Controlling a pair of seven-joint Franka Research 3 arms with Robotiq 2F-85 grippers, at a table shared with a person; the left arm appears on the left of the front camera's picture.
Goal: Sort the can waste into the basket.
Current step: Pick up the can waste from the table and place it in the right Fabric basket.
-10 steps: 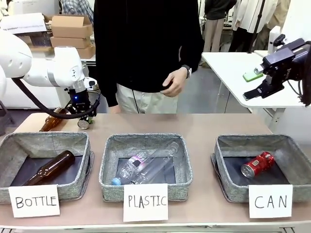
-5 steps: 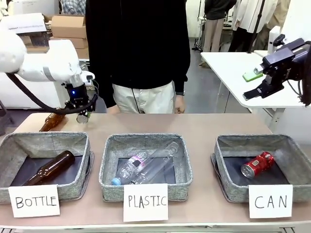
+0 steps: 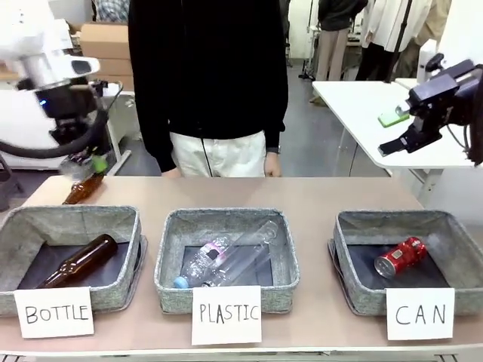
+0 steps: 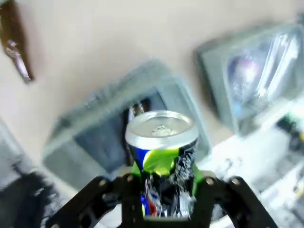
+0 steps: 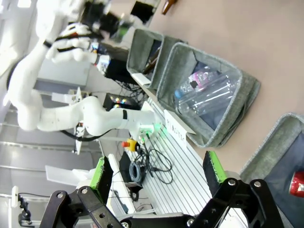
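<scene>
Left gripper (image 4: 164, 190): jaws closed on the dark can (image 4: 162, 156), gripping its lower body from both sides. In the left wrist view the can lies across the finger direction, silver top turned partly toward the wrist, yellow-green and blue marks facing the camera. That view is motion-blurred, so pad contact cannot be read in detail. In the front view this gripper (image 3: 81, 162) hangs high over the far left end of the table, with a loose brown bottle (image 3: 81, 188) just below it, beside the BOTTLE basket (image 3: 124, 219).

Key relation: the CAN basket (image 3: 355, 226) lies far off to the side of the left gripper, across the full width of the table, past the PLASTIC basket (image 3: 170, 226). The red can (image 3: 400, 256) already lies inside it on its side, long axis diagonal, occupying the middle of the floor.

Right gripper (image 5: 156, 175): jaws spread wide, nothing between the green pads. In the front view it (image 3: 392, 147) is parked raised, beyond and above the CAN basket, so it is the nearer arm, though it is empty.

Judgement: the held can must travel sideways across both other baskets, then be let go over free floor beside the red can. On its side as carried, it will likely stay so on landing.
</scene>
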